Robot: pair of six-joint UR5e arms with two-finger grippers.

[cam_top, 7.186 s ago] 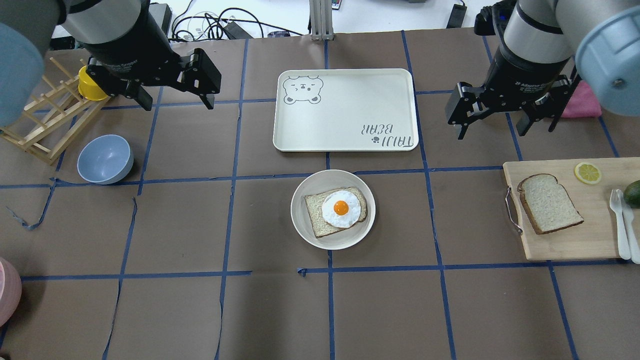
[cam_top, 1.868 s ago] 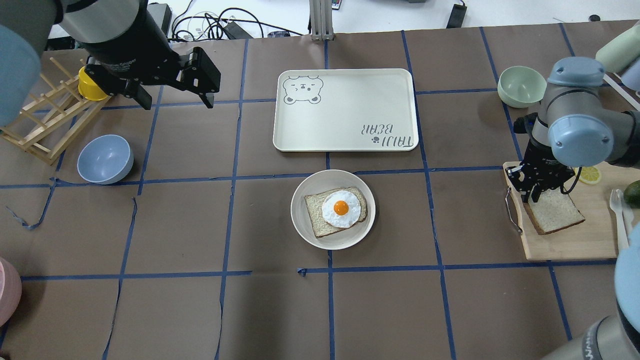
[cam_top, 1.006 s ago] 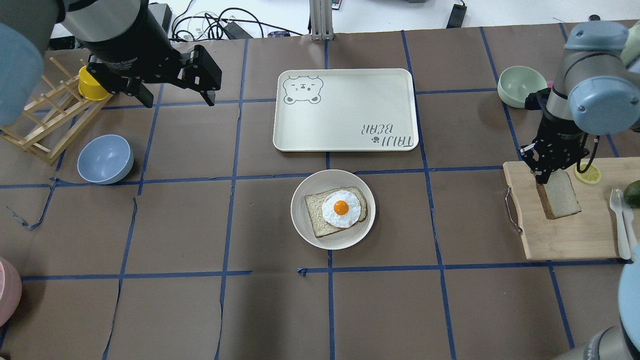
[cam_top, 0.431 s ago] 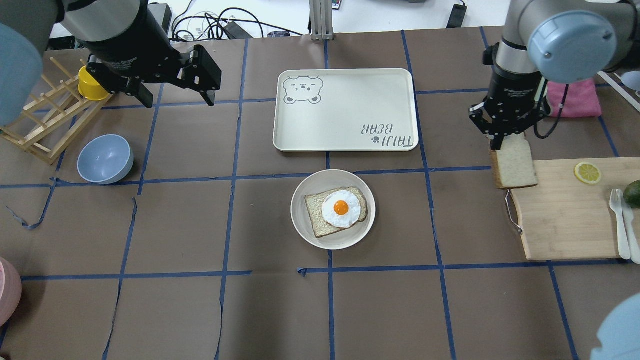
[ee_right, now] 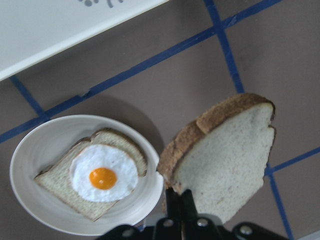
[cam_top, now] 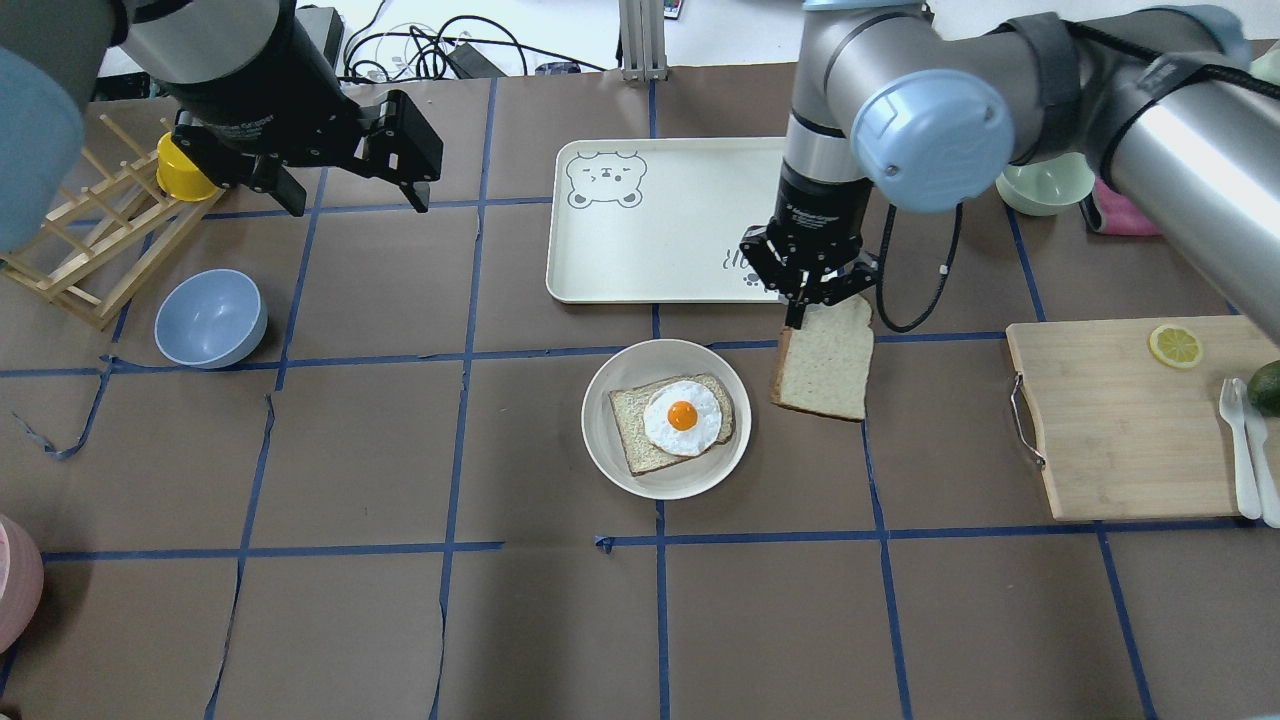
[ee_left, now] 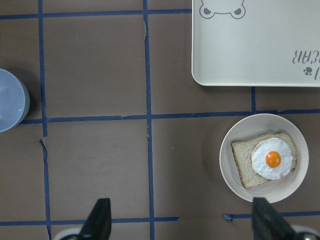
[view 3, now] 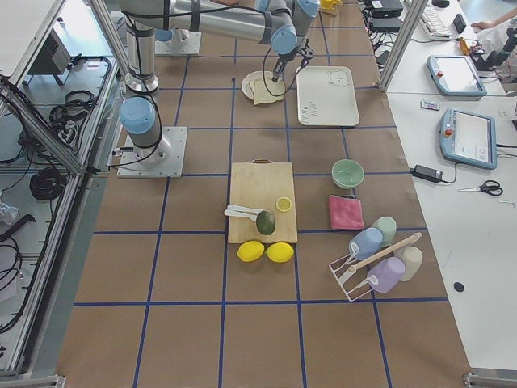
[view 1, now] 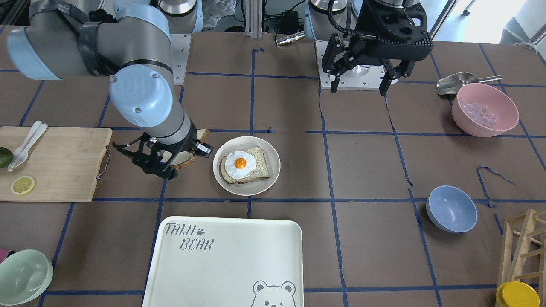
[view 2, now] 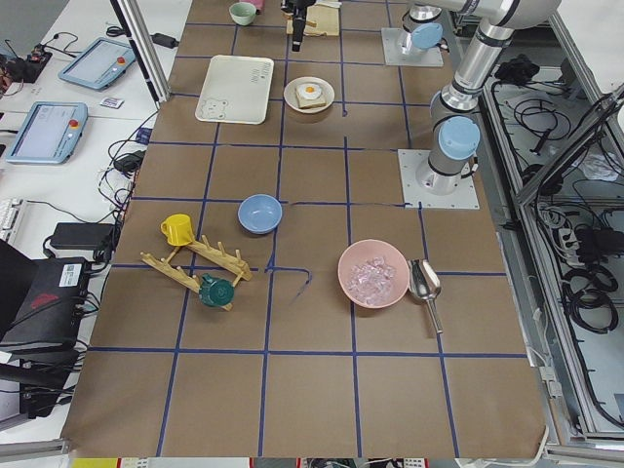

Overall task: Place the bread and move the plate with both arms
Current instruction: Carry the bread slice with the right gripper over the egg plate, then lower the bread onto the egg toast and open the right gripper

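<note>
The bread (cam_top: pixel 825 365) — a plain, squarish slice of speckled pale wheat loaf with a brown crust — hangs from the right gripper (cam_top: pixel 800 312). The gripper's black fingers are pinched narrow on the slice's upper crust edge. The bread dangles over the brown paper table cover (cam_top: pixel 350 450), just beside the right rim of the round, shallow, off-white plate (cam_top: pixel 665 487) and not touching it. Reading the overhead view from the left, a pale wooden peg rack (cam_top: pixel 80 250) lies at the edge with a yellow cup (cam_top: pixel 180 170) at its far end, and a round grey-blue bowl (cam_top: pixel 210 318) sits near it. Above the table behind the bowl hovers the left gripper (cam_top: pixel 355 205), its two black fingers spread wide and holding nothing. Further right lies the rectangular cream tray (cam_top: pixel 680 220) printed "TAIJI BEAR". Just in front of it is the plate, carrying a second slice topped by a white-and-orange fried egg (cam_top: pixel 683 415). Right of the hanging bread, well apart, is a light wooden cutting board (cam_top: pixel 1120 440) — on it a lemon slice (cam_top: pixel 1175 346) and white plastic cutlery (cam_top: pixel 1245 440).
</note>
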